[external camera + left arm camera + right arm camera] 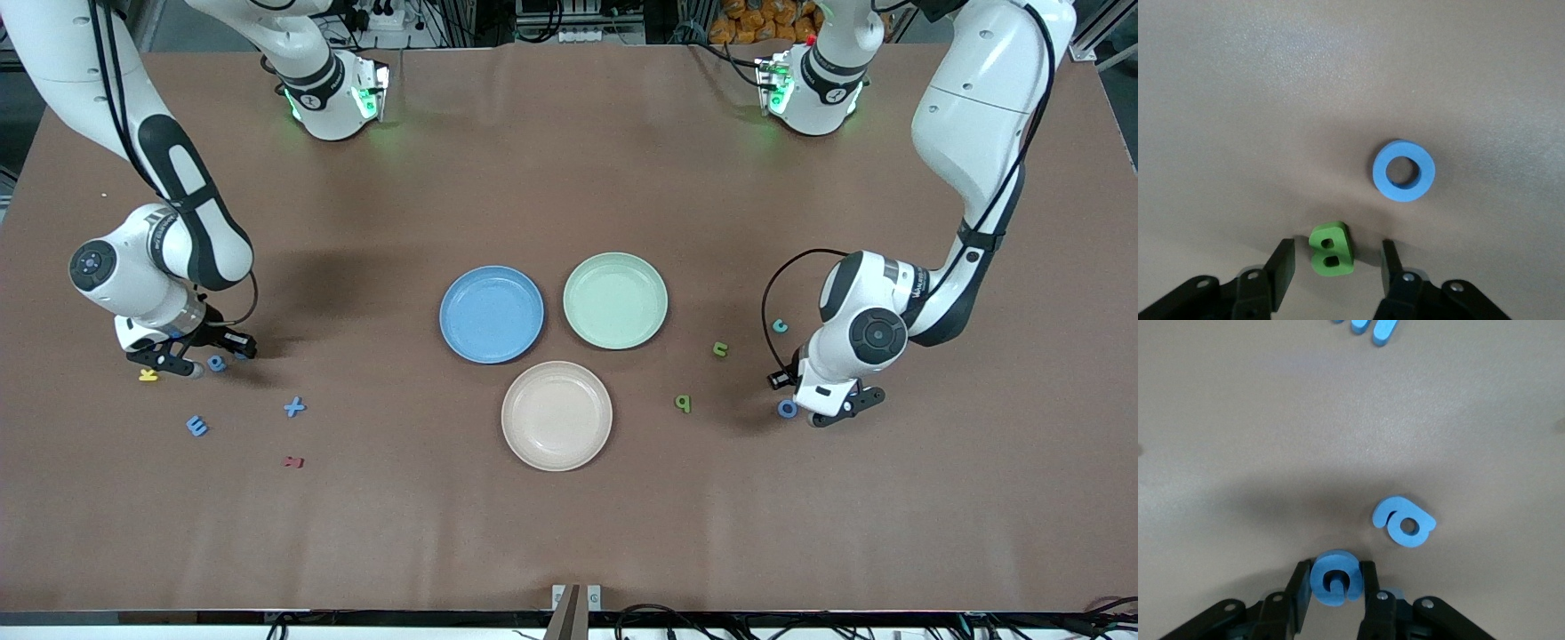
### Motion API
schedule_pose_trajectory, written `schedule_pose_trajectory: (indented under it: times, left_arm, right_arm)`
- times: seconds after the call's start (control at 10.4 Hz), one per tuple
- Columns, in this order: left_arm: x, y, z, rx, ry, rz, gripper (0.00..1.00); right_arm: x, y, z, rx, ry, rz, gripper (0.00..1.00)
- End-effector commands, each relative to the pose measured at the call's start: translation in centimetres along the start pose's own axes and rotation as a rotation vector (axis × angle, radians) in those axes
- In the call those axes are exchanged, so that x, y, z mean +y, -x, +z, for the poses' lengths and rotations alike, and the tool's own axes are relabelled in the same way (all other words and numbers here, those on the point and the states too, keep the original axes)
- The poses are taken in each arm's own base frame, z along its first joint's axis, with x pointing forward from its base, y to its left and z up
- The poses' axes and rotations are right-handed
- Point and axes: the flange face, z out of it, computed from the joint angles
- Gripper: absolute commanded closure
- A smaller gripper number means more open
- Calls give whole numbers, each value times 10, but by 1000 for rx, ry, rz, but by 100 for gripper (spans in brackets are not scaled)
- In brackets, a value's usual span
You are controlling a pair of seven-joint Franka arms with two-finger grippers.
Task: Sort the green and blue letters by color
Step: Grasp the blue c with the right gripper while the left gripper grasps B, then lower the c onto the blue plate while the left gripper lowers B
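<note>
While a blue letter (pixel 1334 579) is clamped by the right pincer (pixel 1335 587), a green letter (pixel 1331 249) sits untouched between the left pincer's (pixel 1337 267) open fingers.

White arms, black joints, black cabled jaws.

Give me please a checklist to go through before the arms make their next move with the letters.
1. Fingers of the right gripper shut on a blue letter: ok.
2. Fingers of the left gripper shut on the green letter: not ok, gaps on both sides.
3. The blue ring lies apart from the left gripper: ok.
4. The blue plate and the green plate are empty: ok.
5. Held blue letter lifted off the table: cannot tell.
</note>
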Motion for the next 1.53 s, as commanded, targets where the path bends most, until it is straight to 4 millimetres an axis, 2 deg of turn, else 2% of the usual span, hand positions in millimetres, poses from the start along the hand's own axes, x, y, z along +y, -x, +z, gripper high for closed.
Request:
schedule_pose_trajectory:
  times: [0.0, 0.1, 0.19, 0.29, 0.38, 0.48, 0.58, 0.67, 0.86, 1.06, 1.25, 1.34, 1.44]
  left_arm:
    - [1, -2, 6, 18, 0, -6, 51]
    - [1, -3, 4, 20, 3, -7, 72]
    - [2, -2, 2, 23, 5, -12, 95]
    - [4, -3, -3, 29, 11, -19, 100]
    - [6, -3, -7, 32, 16, -18, 100]
    - [12, -1, -19, 43, 24, -13, 100]
    - [18, 1, -37, 46, 21, -5, 100]
    - [38, 13, -56, 27, 30, 15, 100]
    - [92, 62, -68, -2, 53, 46, 100]
    - [143, 111, -88, 18, 66, 111, 100]
    - [197, 162, -94, 25, 87, 116, 100]
    - [217, 191, -91, 21, 87, 127, 100]
    - [225, 206, -85, 14, 80, 130, 100]
  right_arm:
    - [-4, 1, 4, 23, -5, 12, 74]
    - [-5, -1, -3, 25, -10, 10, 79]
    - [-9, -8, -24, 35, -25, 4, 81]
    - [-14, -15, -50, 7, -50, 0, 81]
    - [-20, -16, -68, -11, -68, 1, 81]
    - [-41, -14, -76, -7, -74, -6, 81]
    - [-68, -10, -77, -8, -76, 11, 81]
    - [-100, -6, -80, -4, -81, 32, 81]
    - [-180, 11, -87, -4, -94, 66, 81]
    - [-258, 44, -91, -9, -106, 67, 81]
    - [-321, 84, -94, -19, -112, 22, 81]
    - [-344, 103, -93, -24, -111, -8, 81]
    - [-364, 121, -88, -33, -106, -36, 79]
